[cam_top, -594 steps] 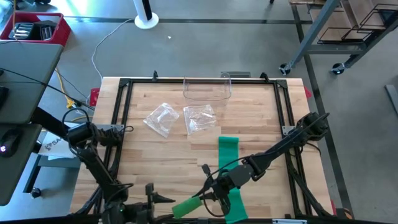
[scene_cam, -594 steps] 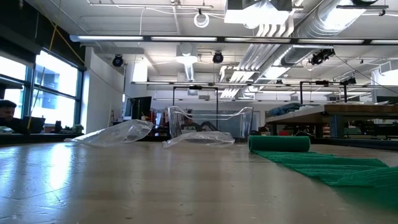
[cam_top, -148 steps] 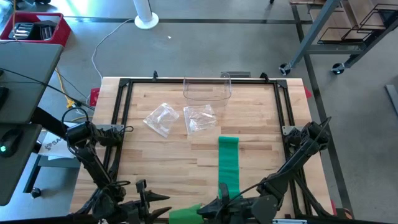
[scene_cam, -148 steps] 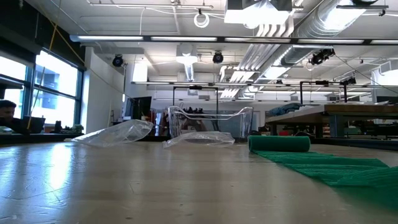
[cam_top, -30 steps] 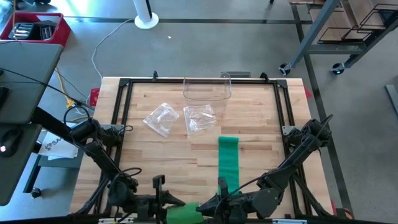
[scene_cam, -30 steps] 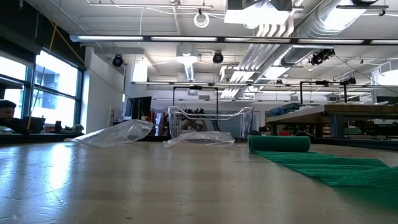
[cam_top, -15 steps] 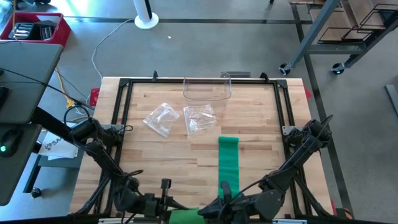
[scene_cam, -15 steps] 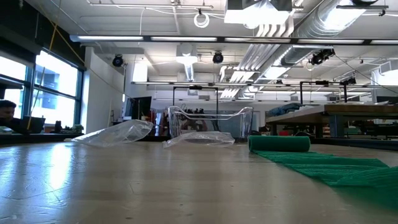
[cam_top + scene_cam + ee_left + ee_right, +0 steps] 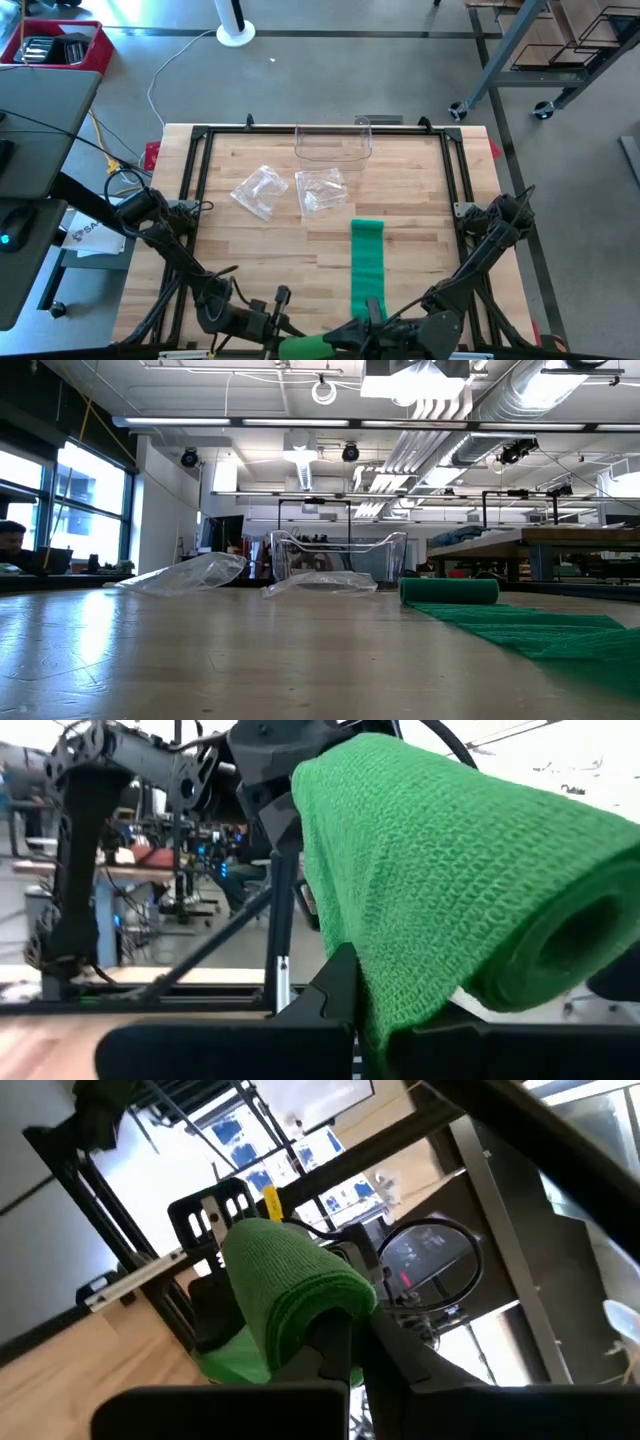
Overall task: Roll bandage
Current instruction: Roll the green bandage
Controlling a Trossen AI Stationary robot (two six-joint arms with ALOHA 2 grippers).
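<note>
A green bandage (image 9: 366,262) lies as a flat strip on the wooden table, its far end (image 9: 449,591) resting there. Its near part is wound into a roll (image 9: 310,348) held above the table's near edge. My left gripper (image 9: 272,336) is shut on the roll's left end and my right gripper (image 9: 350,338) is shut on its right end. The roll fills the left wrist view (image 9: 450,880) and shows in the right wrist view (image 9: 290,1285). The low view shows neither gripper. My left gripper pinches the roll's left end (image 9: 400,990) between its two fingers, coming level from the table's left, along the roll's axis. The roll is lifted clear of the table and lies about level. My right gripper pinches the roll's right end (image 9: 318,1318) between its fingers, coming level from the table's right, along the roll. The roll stands out beyond the fingers (image 9: 338,1342) toward the left gripper, and a strip runs from it onto the table.
Two crumpled clear plastic bags (image 9: 258,190) (image 9: 322,191) lie on the far half of the table. A clear plastic container (image 9: 332,143) stands at the far edge. A black frame rail (image 9: 195,200) runs around the tabletop.
My left gripper has gone toward the table's right edge along the near edge and its wrist has rolled. The roll has shifted a little to the right with it. The flat strip on the table has stayed where it was.
</note>
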